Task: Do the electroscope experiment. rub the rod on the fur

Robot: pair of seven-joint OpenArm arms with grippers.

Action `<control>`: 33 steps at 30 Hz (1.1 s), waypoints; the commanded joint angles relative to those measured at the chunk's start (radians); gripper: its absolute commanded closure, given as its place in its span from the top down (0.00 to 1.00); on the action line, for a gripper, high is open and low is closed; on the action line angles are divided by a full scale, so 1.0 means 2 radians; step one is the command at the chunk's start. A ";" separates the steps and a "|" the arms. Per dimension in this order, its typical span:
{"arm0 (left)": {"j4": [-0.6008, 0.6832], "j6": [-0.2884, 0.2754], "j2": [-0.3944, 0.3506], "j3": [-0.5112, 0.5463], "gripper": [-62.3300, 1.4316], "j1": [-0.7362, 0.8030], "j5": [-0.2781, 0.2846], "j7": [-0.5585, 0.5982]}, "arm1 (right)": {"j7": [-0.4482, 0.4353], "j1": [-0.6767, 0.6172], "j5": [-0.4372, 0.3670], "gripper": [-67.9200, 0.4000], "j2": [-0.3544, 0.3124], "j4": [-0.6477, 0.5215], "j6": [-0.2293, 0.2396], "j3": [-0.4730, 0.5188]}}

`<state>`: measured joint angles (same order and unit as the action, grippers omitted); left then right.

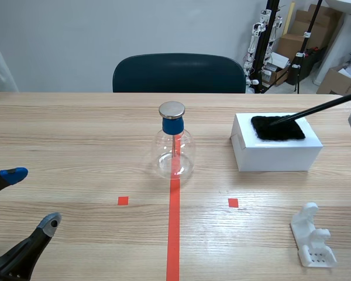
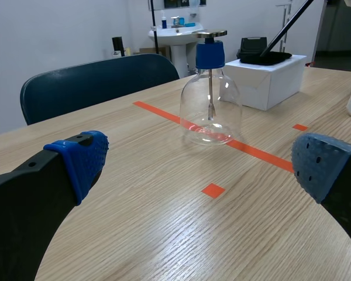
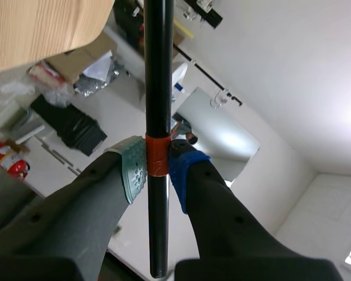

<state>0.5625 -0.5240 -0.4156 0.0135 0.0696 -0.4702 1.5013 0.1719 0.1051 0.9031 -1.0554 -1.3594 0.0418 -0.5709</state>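
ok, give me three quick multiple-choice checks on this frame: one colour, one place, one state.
1. The electroscope has a stopper that is: A red, B blue, C white.
2. The black fur lies: A on the white box, B inside the electroscope, C on the red tape line.
3. The right tool is: A open, B shut on the rod, C shut on nothing.

Key:
1 B: the stopper under the metal disc shows blue.
2 A: the fur sits on top of the box.
3 B: the rod is clamped in it at its orange band.
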 commanded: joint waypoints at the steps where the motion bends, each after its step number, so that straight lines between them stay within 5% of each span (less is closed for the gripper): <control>1: 0.007 0.003 -0.003 0.002 1.00 0.001 0.006 0.026 | 0.000 0.012 0.005 0.00 -0.007 -0.014 -0.002 0.007; 13: 0.007 0.003 -0.003 0.002 1.00 0.001 0.006 0.026 | 0.022 0.013 0.006 0.00 -0.026 0.009 0.014 0.007; 25: 0.007 0.003 -0.003 0.002 1.00 0.001 0.006 0.026 | 0.003 0.012 0.003 0.00 -0.012 -0.014 0.013 0.007; 33: 0.007 0.003 -0.003 0.002 1.00 0.001 0.006 0.026 | 0.042 0.013 0.001 0.00 -0.006 -0.012 0.013 0.007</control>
<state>0.5625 -0.5240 -0.4156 0.0135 0.0696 -0.4702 1.5009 0.2321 0.1047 0.8978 -1.0416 -1.3865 0.0757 -0.5709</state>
